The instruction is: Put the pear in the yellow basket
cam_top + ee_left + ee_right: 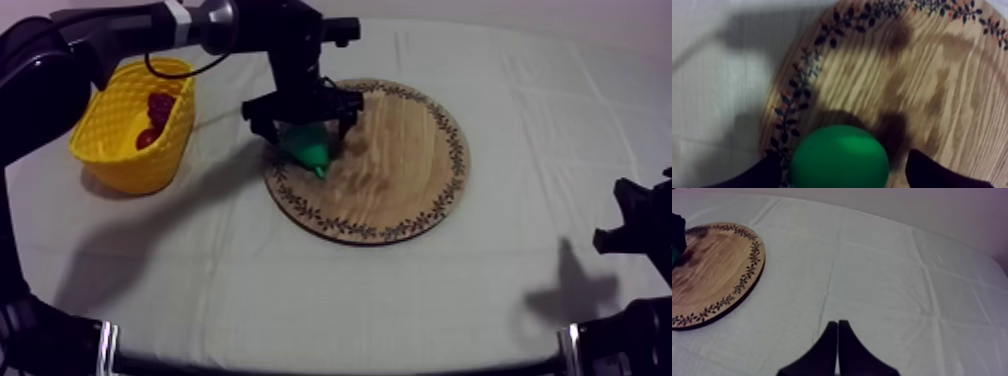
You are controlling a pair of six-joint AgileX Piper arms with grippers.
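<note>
Over the round wooden board [400, 175], near its patterned rim | our left gripper [302, 130] straddles the green toy pear [312, 152] lying there, fingers apart, poised to clamp | yellow plastic basket [110, 140] sits nearby to receive it | our right gripper [837, 338] rests closed, empty, out of the way.

A: How much of the pear [310, 150] on the wooden board [400, 170] shows?
B: From above, its top is hidden under the left gripper [303, 130]; the left wrist view cuts off its near side (and all but the tips of the fingers [932, 175]).
A: Beside the board, in the yellow basket [120, 150]?
B: Some small red fruit [155, 115], partly behind the wall; how many, I cannot tell. Well away from the board, the right gripper [625, 215] is cut by the picture's edge.
</note>
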